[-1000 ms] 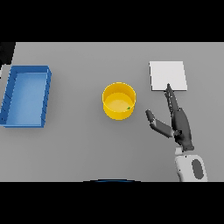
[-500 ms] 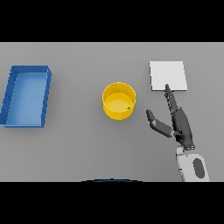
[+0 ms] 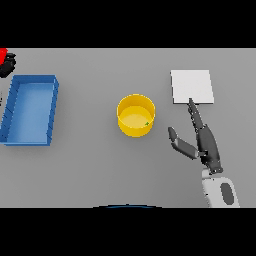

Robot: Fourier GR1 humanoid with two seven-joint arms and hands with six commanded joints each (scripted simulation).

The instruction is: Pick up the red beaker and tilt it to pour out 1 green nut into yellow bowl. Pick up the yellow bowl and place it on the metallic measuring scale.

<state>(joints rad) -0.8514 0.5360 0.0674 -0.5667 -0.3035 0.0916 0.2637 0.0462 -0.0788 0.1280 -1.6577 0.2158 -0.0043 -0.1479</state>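
Observation:
The yellow bowl (image 3: 128,109) stands upright at the table's middle with one small green nut (image 3: 147,123) inside, near its right wall. The metallic scale (image 3: 192,86), a pale square plate, lies to the bowl's upper right. My right hand (image 3: 206,144) rests open just below the scale, its straight fingers pointing at the plate's lower edge and the thumb spread towards the bowl, clear of it. At the far left edge a sliver of the red beaker (image 3: 2,54) shows, with a bit of my left hand (image 3: 7,67) right under it; the rest is cut off.
A blue open bin (image 3: 10,111) sits at the left, below the beaker and apart from the bowl. Bare grey table lies between the bin and the bowl and in front of the bowl.
My right forearm has edged slightly to the right; the hand stays beside the bowl. The bowl, scale and bin have not moved.

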